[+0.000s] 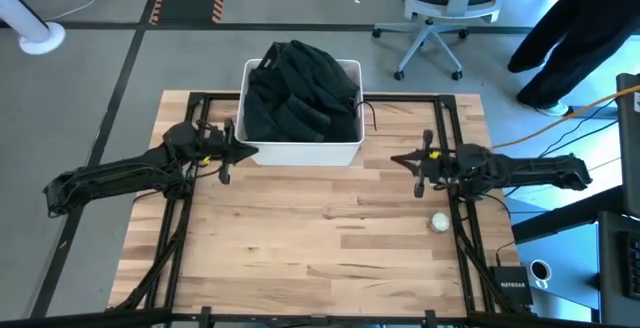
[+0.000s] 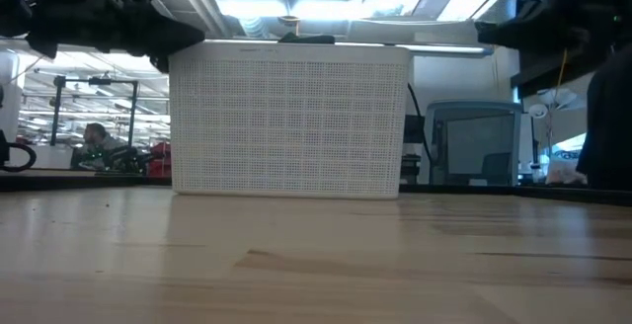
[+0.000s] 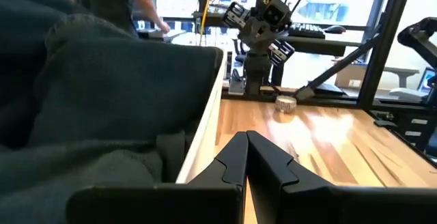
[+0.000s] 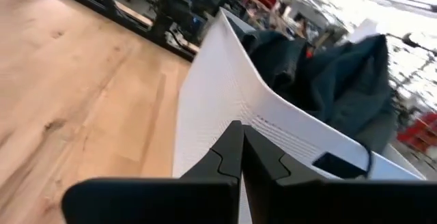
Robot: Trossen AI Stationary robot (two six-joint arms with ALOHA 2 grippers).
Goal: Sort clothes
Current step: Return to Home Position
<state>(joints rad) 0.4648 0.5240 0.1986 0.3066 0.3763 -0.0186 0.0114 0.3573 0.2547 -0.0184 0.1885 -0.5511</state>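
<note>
Dark green and black clothes [image 1: 300, 93] are heaped in a white basket [image 1: 300, 154] at the table's far middle and rise above its rim. The left wrist view shows them filling the basket [image 3: 102, 94]. My left gripper [image 1: 250, 151] is shut and level at the basket's near left corner, with nothing between its fingers [image 3: 240, 149]. My right gripper [image 1: 394, 158] is shut and stands a little to the right of the basket. It points at the basket's white wall [image 4: 225, 94] and holds nothing. My left gripper's shut fingertips [image 3: 235, 142] stand right beside the basket's side wall [image 3: 205, 121], near its rim. I cannot tell whether they touch it.
A small round, flat-topped thing with a white top [image 1: 440, 222] lies on the wood near my right arm. Black frame rails [image 1: 455, 118] run along the table's sides. An office chair [image 1: 440, 18] and a person [image 1: 570, 38] are beyond the far right corner. Bare wood [image 1: 320, 238] fills the near middle.
</note>
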